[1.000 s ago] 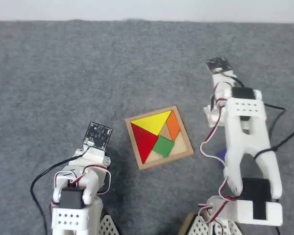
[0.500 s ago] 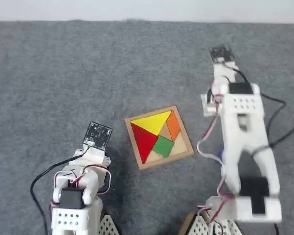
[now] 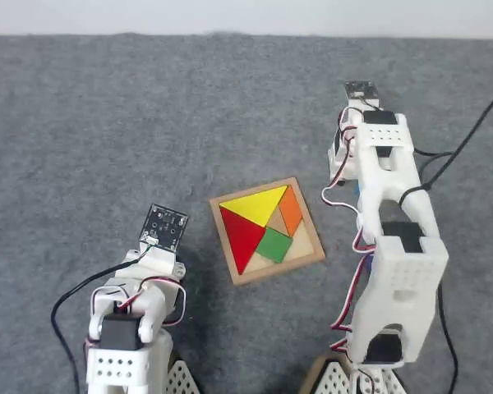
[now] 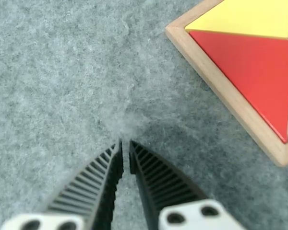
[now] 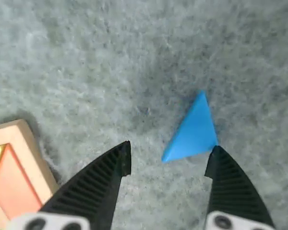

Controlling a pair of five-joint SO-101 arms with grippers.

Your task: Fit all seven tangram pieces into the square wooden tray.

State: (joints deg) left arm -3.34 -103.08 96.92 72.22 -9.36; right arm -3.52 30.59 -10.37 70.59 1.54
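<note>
High view: the tray [image 3: 279, 270] sits at frame centre and holds a yellow triangle [image 3: 255, 205], a red triangle [image 3: 240, 234], an orange piece [image 3: 290, 211] and a green square [image 3: 274, 245], with bare wood at its lower right. The left arm [image 3: 131, 328] stands at lower left, and the right arm [image 3: 386, 205] extends up the right side. Left wrist view: the left gripper [image 4: 125, 143] is over the grey carpet [image 4: 62, 72] near a corner of the tray, its jaws pressed nearly together with nothing between them. Right wrist view: the right gripper [image 5: 170, 146] is spread wide, and a blue triangle [image 5: 194, 129] lies flat on the carpet between and just beyond its tips, apart from the tray's corner.
</note>
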